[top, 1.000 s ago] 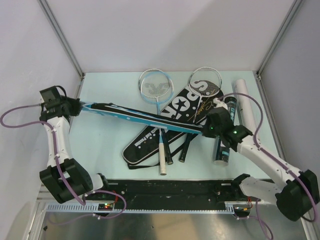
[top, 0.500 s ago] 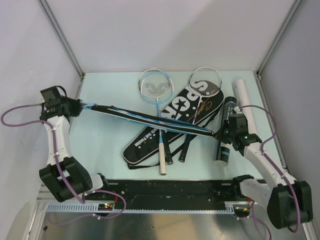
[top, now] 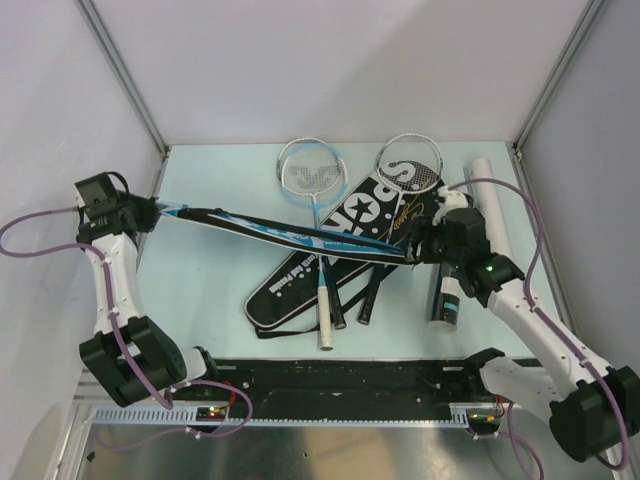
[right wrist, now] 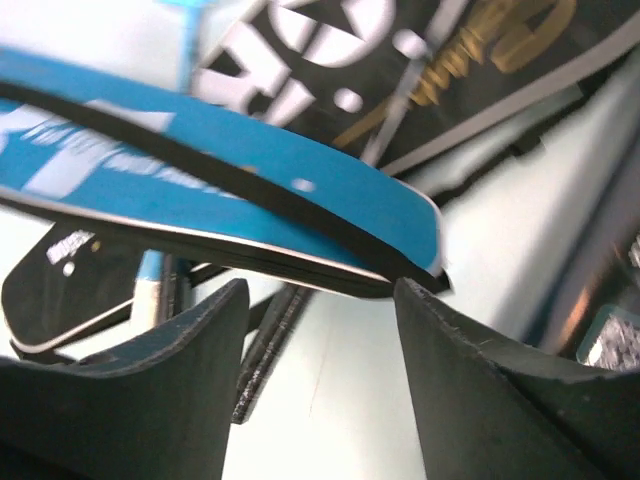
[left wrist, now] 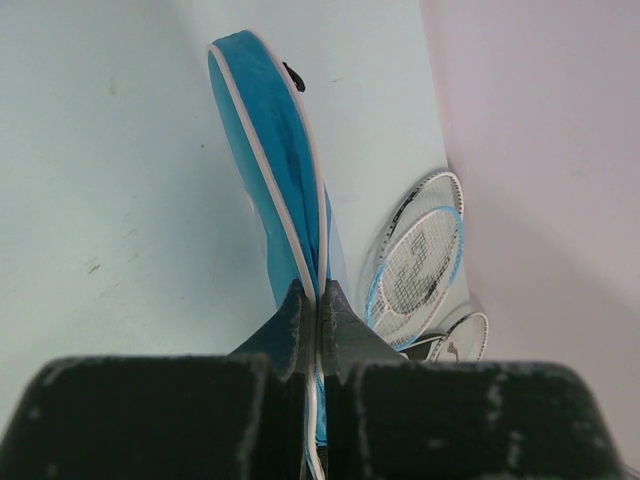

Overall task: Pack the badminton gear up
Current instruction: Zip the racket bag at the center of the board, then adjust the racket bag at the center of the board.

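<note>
Blue bag flat, contents hidden; left gripper pinched tight on its edge. Right wrist view shows right gripper open, bag tip just ahead.

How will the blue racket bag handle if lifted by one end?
Probably floppy: the blue racket bag looks thin and flat. Likely light: the left tool holds it up by a pinched edge. With the right tool open, that end may droop.
</note>
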### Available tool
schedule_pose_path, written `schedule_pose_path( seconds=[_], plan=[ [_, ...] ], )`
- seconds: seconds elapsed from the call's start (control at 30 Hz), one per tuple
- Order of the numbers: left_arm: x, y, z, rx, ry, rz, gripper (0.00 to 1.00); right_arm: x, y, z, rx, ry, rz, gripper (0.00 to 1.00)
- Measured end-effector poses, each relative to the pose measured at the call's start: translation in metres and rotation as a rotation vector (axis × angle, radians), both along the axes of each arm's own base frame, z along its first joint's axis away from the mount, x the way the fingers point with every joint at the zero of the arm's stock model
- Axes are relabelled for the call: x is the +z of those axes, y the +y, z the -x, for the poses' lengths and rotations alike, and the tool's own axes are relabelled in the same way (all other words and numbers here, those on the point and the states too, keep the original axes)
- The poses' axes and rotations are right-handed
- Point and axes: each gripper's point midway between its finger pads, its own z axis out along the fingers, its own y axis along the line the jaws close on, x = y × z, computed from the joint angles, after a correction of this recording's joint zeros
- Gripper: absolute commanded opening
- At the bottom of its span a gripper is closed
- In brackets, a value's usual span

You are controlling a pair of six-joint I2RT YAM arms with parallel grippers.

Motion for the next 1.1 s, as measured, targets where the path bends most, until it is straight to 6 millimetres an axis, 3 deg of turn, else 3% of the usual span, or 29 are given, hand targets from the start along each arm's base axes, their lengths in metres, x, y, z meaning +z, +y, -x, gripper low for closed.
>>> schedule_pose_path(
  seconds=[0.1,0.2,0.5,0.77,0.83,0.9,1.03,1.1],
  plan=[
    [0.004,-0.001,0.001,-0.001,-0.013,-0.006,0.00,0.029,0.041,0.001,0.183,-0.146,0.039,0.70],
    [0.008,-0.001,0.001,-0.003,-0.025,-0.010,0.00,0.034,0.079,0.008,0.358,-0.249,0.115,0.72],
    [0.008,-0.006,0.003,-0.010,-0.041,0.001,0.00,0.000,0.193,0.024,0.858,-0.520,0.456,0.75],
    [0.000,-0.008,0.005,-0.015,-0.028,0.016,0.00,-0.020,0.255,-0.001,0.992,-0.637,0.613,0.69],
    [0.001,-0.009,0.005,-0.013,-0.030,0.019,0.00,-0.030,0.262,-0.007,1.002,-0.639,0.649,0.65],
    [0.001,-0.009,0.005,-0.014,-0.031,0.020,0.00,-0.040,0.265,-0.010,1.014,-0.634,0.671,0.55],
    [0.002,-0.010,0.005,-0.017,-0.034,0.020,0.00,-0.046,0.267,-0.015,1.020,-0.639,0.705,0.14],
    [0.002,-0.010,0.005,-0.018,-0.036,0.020,0.07,-0.042,0.268,-0.020,1.002,-0.648,0.718,0.04]
  ],
)
